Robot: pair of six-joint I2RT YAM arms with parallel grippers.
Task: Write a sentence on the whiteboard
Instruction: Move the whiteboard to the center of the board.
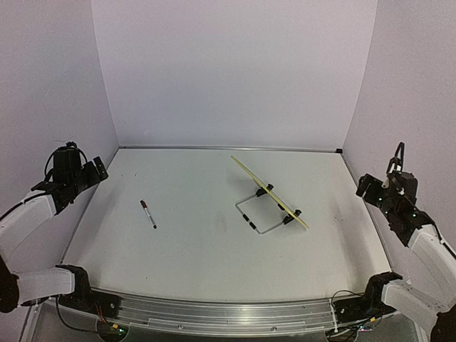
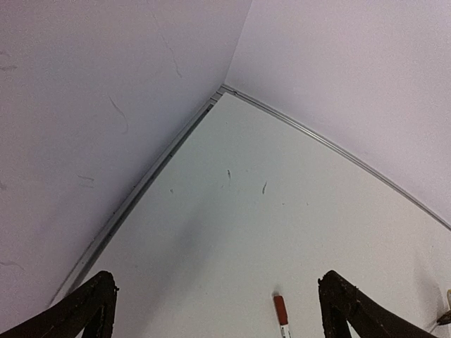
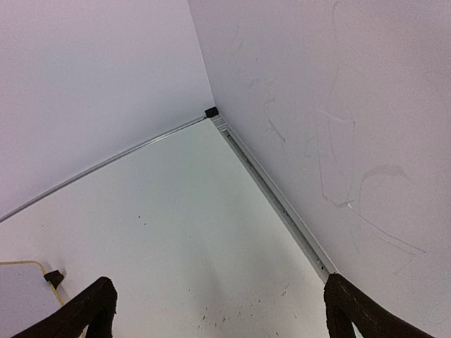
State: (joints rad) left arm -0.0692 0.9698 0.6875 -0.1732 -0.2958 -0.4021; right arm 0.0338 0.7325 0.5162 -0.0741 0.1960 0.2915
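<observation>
The whiteboard [image 1: 271, 192] stands tilted on its wire stand right of the table's middle, seen almost edge-on, so its face and any sentence are hidden. One blank corner of the whiteboard [image 3: 17, 303] with a black clip shows in the right wrist view. A red-capped marker [image 1: 148, 214] lies left of centre; its cap end [image 2: 280, 310] shows in the left wrist view. My left gripper [image 1: 89, 160] [image 2: 218, 282] hangs open and empty by the left wall. At the right wall, far from the board, my right gripper [image 1: 379, 169] [image 3: 220, 282] is open and holds nothing.
Lilac walls close the table on the left, back and right, with a metal rail [image 1: 228, 148] along their foot. A black corner piece [image 3: 211, 111] sits at the back right. Both arm bases stand at the near edge.
</observation>
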